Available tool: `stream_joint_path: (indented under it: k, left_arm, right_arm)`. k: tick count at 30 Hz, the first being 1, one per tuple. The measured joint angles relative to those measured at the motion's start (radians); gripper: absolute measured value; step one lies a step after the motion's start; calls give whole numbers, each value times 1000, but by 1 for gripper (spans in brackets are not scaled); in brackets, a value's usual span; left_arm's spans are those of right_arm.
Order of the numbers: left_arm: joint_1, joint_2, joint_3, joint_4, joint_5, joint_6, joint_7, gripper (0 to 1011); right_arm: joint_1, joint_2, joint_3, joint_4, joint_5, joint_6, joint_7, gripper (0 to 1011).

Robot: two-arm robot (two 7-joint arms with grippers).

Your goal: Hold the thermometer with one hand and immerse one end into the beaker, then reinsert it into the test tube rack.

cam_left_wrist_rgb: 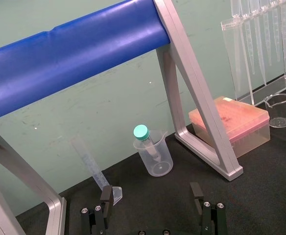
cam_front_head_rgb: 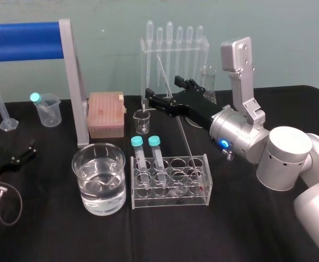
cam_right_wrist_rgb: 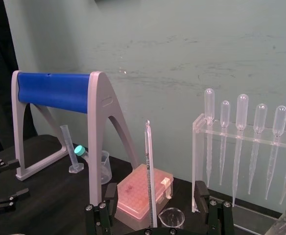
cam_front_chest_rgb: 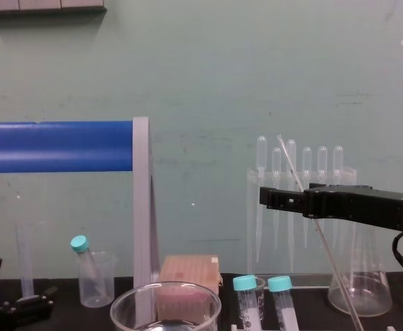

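Note:
The thermometer (cam_front_head_rgb: 184, 134) is a long thin glass rod leaning in the clear test tube rack (cam_front_head_rgb: 170, 192), its top tilted toward the back. My right gripper (cam_front_head_rgb: 165, 90) reaches in from the right and stands open around the rod's upper part. In the right wrist view the thermometer (cam_right_wrist_rgb: 148, 166) rises between the two fingers (cam_right_wrist_rgb: 111, 196) without touching either. The large beaker (cam_front_head_rgb: 99, 158), part full of water, stands just left of the rack. My left gripper (cam_front_head_rgb: 15, 155) rests open at the table's far left, with nothing between its fingers (cam_left_wrist_rgb: 106, 196).
Two teal-capped tubes (cam_front_head_rgb: 146, 150) stand in the rack's left end. Behind are a pipette stand (cam_front_head_rgb: 176, 49), a small glass beaker (cam_front_head_rgb: 142, 121), a pink tip box (cam_front_head_rgb: 106, 113) and a conical flask (cam_front_head_rgb: 207, 82). A blue roller frame (cam_front_head_rgb: 69, 82), plastic beaker (cam_front_head_rgb: 47, 109) and cylinder (cam_front_head_rgb: 4, 109) fill the left.

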Motion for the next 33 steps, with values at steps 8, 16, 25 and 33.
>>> stream_joint_path:
  k: [8, 16, 25, 33]
  left_arm:
    - [0, 0, 0, 0, 0, 0, 0, 1008]
    - [0, 0, 0, 0, 0, 0, 0, 1008]
    - [0, 0, 0, 0, 0, 0, 0, 1008]
    - [0, 0, 0, 0, 0, 0, 0, 1008]
  right_arm:
    - [0, 0, 0, -1, 0, -1, 0, 1003]
    - [0, 1, -1, -1, 1, -1, 0, 980]
    - [0, 1, -2, -1, 2, -2, -1, 724]
    - [0, 1, -2, -1, 2, -2, -1, 484]
